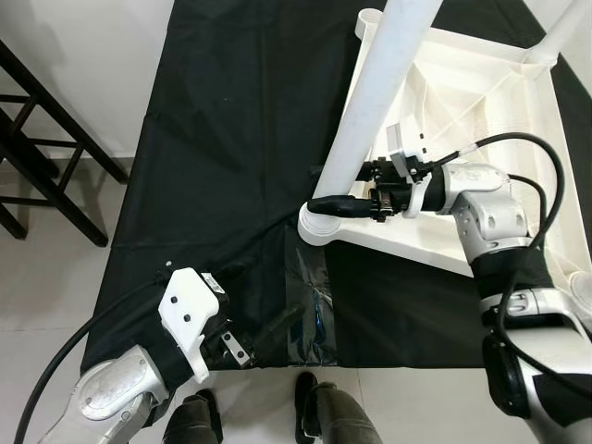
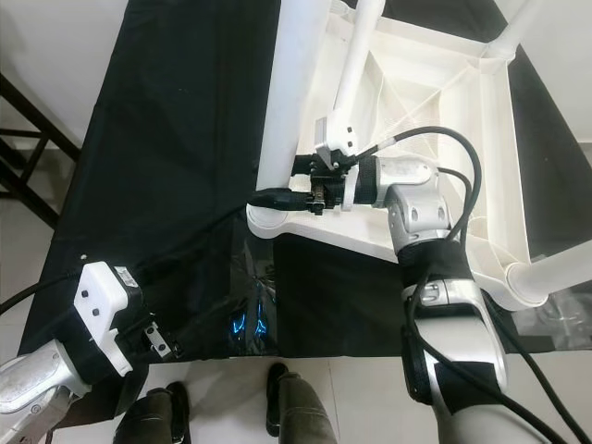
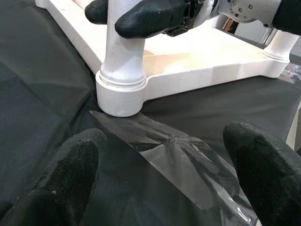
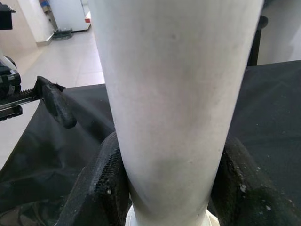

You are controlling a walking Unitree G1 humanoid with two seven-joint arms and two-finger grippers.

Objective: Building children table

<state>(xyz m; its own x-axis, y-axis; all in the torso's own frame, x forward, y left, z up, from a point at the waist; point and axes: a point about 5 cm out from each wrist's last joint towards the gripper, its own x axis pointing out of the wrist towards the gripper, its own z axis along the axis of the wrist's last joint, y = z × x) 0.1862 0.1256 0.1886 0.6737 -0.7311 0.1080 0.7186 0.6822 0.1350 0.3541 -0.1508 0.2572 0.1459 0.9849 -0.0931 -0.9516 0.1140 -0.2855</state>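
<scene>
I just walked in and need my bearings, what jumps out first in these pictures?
The upside-down white table lies on a black cloth, legs pointing up. The right claw is clamped around the near-corner leg, just above its socket. The left claw hovers open over clear plastic film.

A room in a home: pale tiled floor, white wall, dark wooden chair.
</scene>
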